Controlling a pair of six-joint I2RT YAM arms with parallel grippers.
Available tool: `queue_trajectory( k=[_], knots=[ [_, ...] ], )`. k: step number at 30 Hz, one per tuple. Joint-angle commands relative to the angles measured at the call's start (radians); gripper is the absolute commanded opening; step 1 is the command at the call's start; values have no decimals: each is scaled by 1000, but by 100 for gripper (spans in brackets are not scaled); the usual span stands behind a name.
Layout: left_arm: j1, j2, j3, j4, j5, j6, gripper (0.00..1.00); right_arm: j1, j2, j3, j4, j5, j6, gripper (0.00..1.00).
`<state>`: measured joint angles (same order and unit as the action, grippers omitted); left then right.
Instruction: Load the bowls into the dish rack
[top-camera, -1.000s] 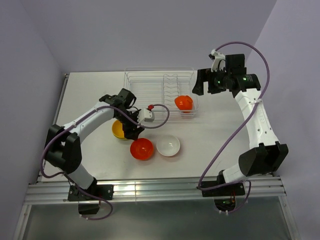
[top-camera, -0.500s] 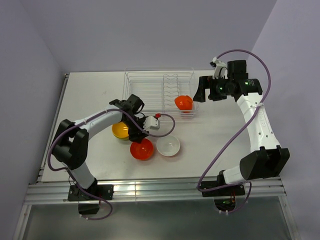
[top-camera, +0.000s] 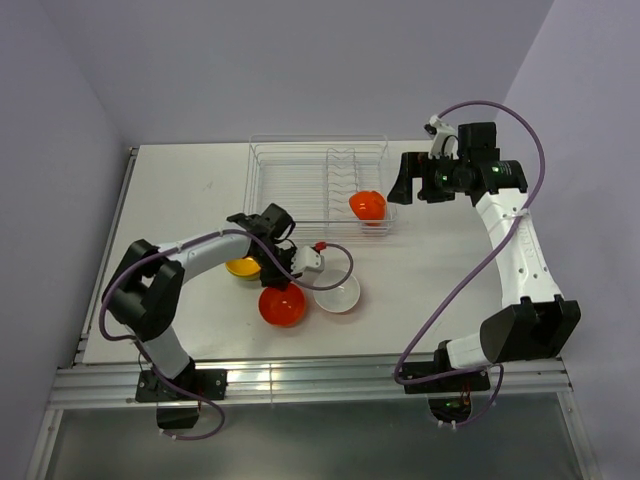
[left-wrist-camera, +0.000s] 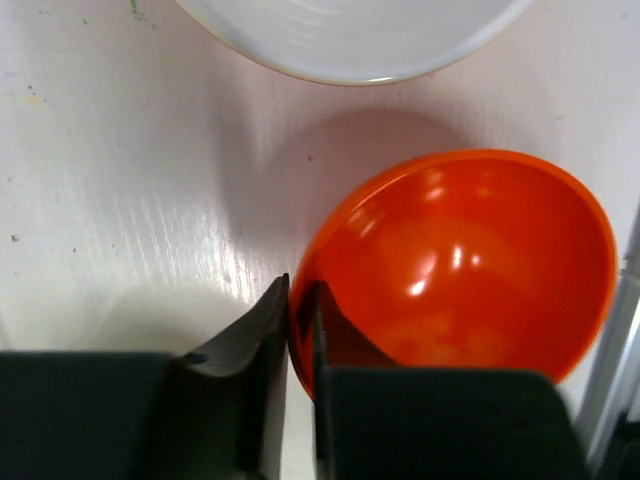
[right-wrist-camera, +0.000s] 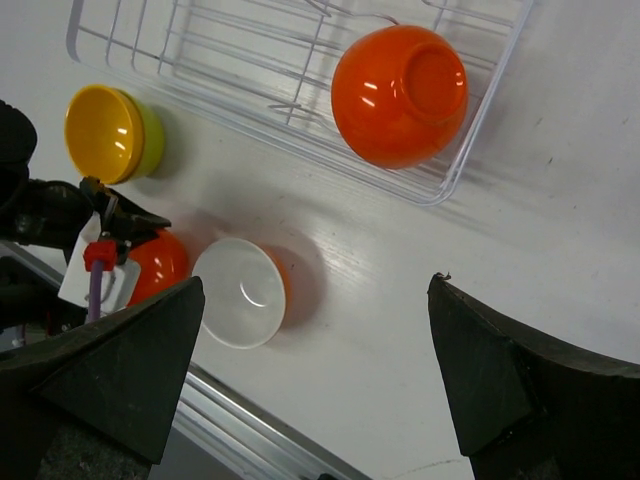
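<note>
On the table sits a red-orange bowl (top-camera: 282, 305) (left-wrist-camera: 470, 270), and my left gripper (top-camera: 274, 283) (left-wrist-camera: 297, 300) is shut on its far rim, one finger inside and one outside. A bowl with a white inside (top-camera: 337, 292) (left-wrist-camera: 350, 35) rests just right of it. A yellow bowl (top-camera: 243, 267) (right-wrist-camera: 105, 133) lies to the left, partly under my left arm. The clear dish rack (top-camera: 300, 170) (right-wrist-camera: 230, 60) holds an orange bowl (top-camera: 367, 206) (right-wrist-camera: 400, 95), upside down at its right end. My right gripper (top-camera: 403, 180) (right-wrist-camera: 315, 285) hangs open above the table, right of the rack.
The table's near edge is a metal rail (top-camera: 310, 380) carrying both arm bases. Purple walls close in at the back and both sides. A cable with a red tip (top-camera: 320, 246) loops off my left wrist over the bowls.
My left gripper slid from the yellow bowl to the red-orange bowl and shut on its rim. The right arm shifted only slightly and stays open.
</note>
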<state>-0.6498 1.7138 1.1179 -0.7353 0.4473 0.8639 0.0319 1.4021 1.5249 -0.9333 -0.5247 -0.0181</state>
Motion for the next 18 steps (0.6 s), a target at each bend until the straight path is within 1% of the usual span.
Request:
queue_trajectory(
  k=[1,3,4,5,8,9,11,13,14,15,16,17,18],
  knots=[
    [-7,-85,-13,25,-10,-19,10,-10,-41,17,45,-43,17,100],
    [-5,-124,-1,-9,-4,-32,6,-10,-52,15,73,-58,52,100],
    [-7,-137,17,-25,7,-40,2,-10,-57,11,85,-57,64,100],
    [-5,-163,31,-74,14,-42,0,-9,-69,-3,123,-52,90,100],
    [-5,-216,95,-140,62,-77,0,-10,-95,-28,195,-60,134,100],
    [-5,-230,135,-172,80,-109,0,-10,-101,-29,209,-78,144,100],
    [-5,-279,175,-184,114,-159,0,-10,-109,-23,244,-119,173,100],
    [-2,-318,223,-132,122,-268,0,-10,-110,-16,272,-190,211,100],
    [-1,-360,233,-96,87,-320,0,-10,-109,-5,296,-214,225,100],
    [4,-382,246,13,53,-445,0,-10,-109,0,312,-239,240,100],
    [6,-405,247,71,-8,-518,0,-10,-109,1,329,-294,272,100],
    [7,-442,250,120,-54,-575,0,-10,-118,-11,388,-314,293,100],
    [22,-454,270,149,-70,-647,0,-10,-127,-25,427,-334,319,100]
  ],
)
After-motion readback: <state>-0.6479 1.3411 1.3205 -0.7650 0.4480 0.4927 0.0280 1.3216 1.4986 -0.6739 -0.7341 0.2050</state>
